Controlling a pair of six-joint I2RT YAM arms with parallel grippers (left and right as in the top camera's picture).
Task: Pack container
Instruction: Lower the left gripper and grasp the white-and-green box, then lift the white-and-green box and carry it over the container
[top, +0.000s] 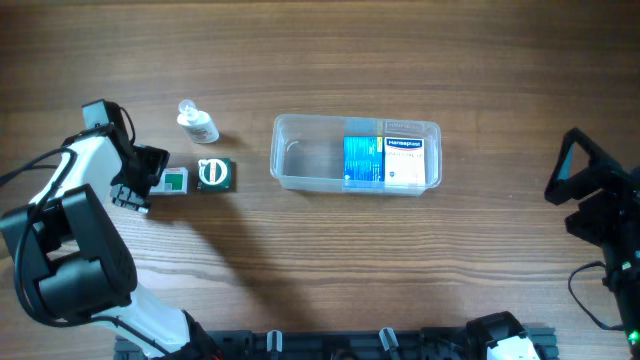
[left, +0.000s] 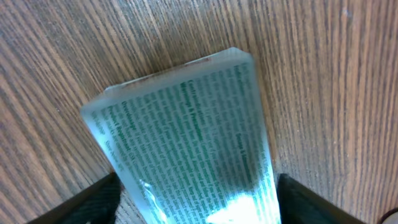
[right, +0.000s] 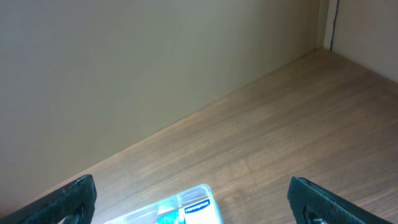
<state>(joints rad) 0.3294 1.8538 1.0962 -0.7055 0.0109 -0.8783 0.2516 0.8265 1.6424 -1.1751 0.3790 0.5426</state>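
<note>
The clear container sits at the table's middle and holds a blue box and a white box at its right end. A white-and-green box lies flat on the table to the left. My left gripper is open and straddles it. In the left wrist view the box fills the space between the fingers, close to the right one. My right gripper is open and empty at the far right. Its wrist view shows the container's end.
A dark green box with a white ring lies right beside the white-and-green box. A small white bottle lies behind them. A wall stands beyond the table's left edge in the right wrist view.
</note>
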